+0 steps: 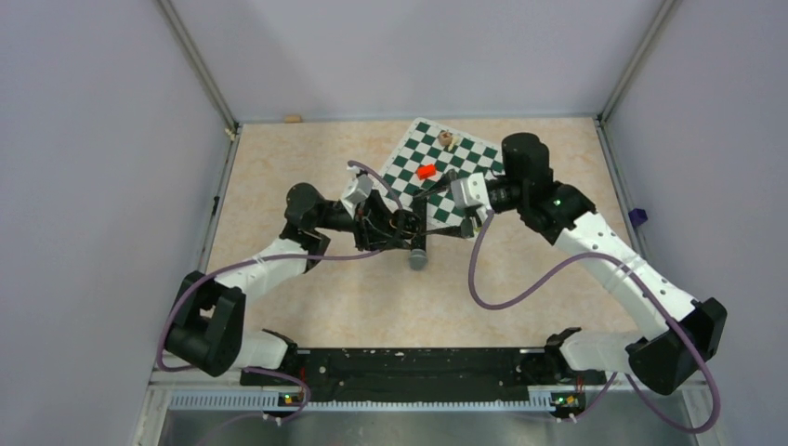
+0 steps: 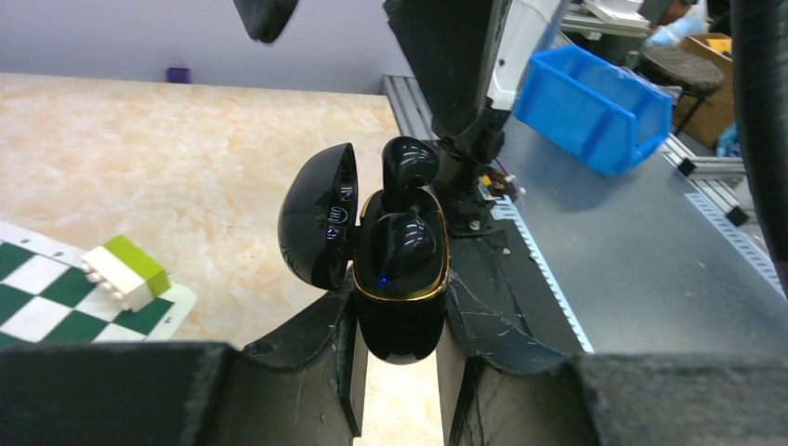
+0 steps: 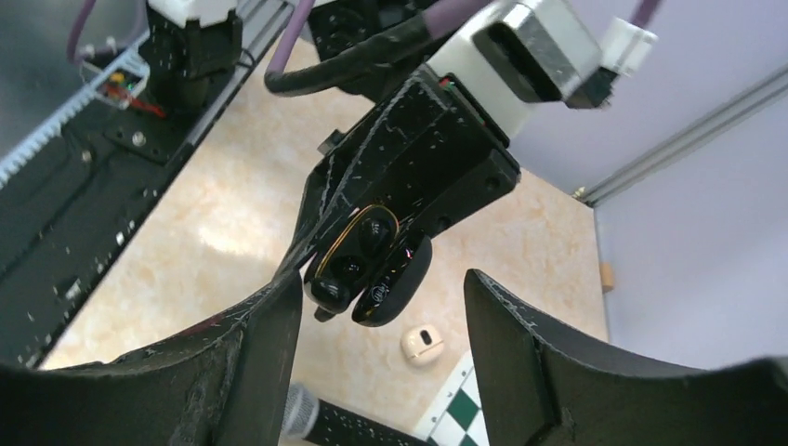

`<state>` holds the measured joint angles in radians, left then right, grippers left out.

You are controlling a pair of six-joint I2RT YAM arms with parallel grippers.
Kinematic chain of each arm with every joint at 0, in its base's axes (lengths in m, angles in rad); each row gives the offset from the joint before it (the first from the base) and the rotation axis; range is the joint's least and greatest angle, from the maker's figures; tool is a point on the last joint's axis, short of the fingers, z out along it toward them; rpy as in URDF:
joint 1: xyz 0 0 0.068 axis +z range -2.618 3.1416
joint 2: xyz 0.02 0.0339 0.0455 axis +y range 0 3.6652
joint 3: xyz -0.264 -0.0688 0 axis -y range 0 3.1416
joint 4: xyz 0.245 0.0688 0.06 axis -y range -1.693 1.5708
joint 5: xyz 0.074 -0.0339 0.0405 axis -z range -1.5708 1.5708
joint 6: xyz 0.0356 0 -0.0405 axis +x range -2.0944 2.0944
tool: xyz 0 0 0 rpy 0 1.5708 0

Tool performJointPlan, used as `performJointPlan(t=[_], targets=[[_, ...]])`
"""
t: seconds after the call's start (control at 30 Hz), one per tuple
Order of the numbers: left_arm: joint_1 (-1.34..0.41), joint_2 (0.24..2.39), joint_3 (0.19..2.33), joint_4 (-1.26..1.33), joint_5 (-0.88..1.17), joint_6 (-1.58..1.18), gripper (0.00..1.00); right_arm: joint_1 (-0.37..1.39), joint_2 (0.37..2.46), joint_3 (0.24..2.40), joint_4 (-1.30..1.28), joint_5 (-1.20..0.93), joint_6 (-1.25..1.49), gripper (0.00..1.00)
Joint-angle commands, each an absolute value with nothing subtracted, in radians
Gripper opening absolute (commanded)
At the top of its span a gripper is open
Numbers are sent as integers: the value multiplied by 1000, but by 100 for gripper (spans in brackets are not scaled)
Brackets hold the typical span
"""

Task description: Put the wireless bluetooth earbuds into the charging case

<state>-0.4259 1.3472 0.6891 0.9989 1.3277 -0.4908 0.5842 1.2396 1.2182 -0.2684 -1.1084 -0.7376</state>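
Note:
My left gripper (image 2: 400, 372) is shut on a glossy black charging case (image 2: 401, 307) with a gold rim, its lid (image 2: 316, 218) swung open to the left. One black earbud (image 2: 401, 246) lies seated in the case. A second black earbud (image 2: 409, 167) stands up out of the far slot, only partly in. In the right wrist view the case (image 3: 358, 265) hangs just ahead of my right gripper (image 3: 381, 279), which is open with nothing between its fingers (image 3: 251, 362). From above, both grippers (image 1: 404, 226) (image 1: 437, 197) meet mid-table.
A small off-white rounded piece (image 3: 423, 344) lies on the table below the case. A microphone (image 1: 418, 255) lies beside it. The chessboard mat (image 1: 465, 158) carries a red piece (image 1: 426, 171) and a yellow-green block (image 2: 125, 271). A blue bin (image 2: 595, 107) sits off the table.

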Motion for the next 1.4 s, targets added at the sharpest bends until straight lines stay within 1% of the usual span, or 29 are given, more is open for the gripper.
performJointPlan(t=[0.0,0.07,0.13,0.27,0.43,0.5,0.6,0.63,0.8,0.9,0.97,1.13,1.3,1.37], targets=[[-456,1374,747,906,1405,-425,0,587,1237,1254,-708,-1135,-1347,64],[-470,1379,757,895,1429,-422,0,598,1238,1231,-786,-1107,-1490,61],[-480,1376,767,863,1447,-407,0,603,1228,1203,-795,-1090,-1529,57],[-494,1370,795,712,1475,-306,0,603,1196,1163,-795,-1109,-1566,48],[-506,1366,848,464,1502,-103,0,604,1178,1172,-816,-1158,-1565,42],[-509,1368,884,277,1512,35,0,603,1180,1179,-825,-1170,-1561,41],[-511,1373,978,-160,1529,423,0,603,1186,1186,-825,-1186,-1538,38],[-511,1377,1002,-256,1535,511,0,603,1188,1187,-826,-1195,-1532,38],[-513,1383,1016,-288,1536,538,0,612,1183,1188,-824,-1222,-1524,35],[-514,1383,1012,-288,1518,541,0,613,1182,1211,-804,-1196,-1472,33],[-517,1387,1015,-280,1501,525,0,614,1191,1224,-758,-1164,-1403,34],[-523,1392,1013,-257,1496,499,0,640,1205,1232,-757,-1122,-1380,37],[-523,1393,1011,-253,1502,500,0,665,1211,1231,-763,-1123,-1381,37],[-523,1393,1012,-252,1503,498,0,675,1218,1228,-764,-1111,-1381,35]])
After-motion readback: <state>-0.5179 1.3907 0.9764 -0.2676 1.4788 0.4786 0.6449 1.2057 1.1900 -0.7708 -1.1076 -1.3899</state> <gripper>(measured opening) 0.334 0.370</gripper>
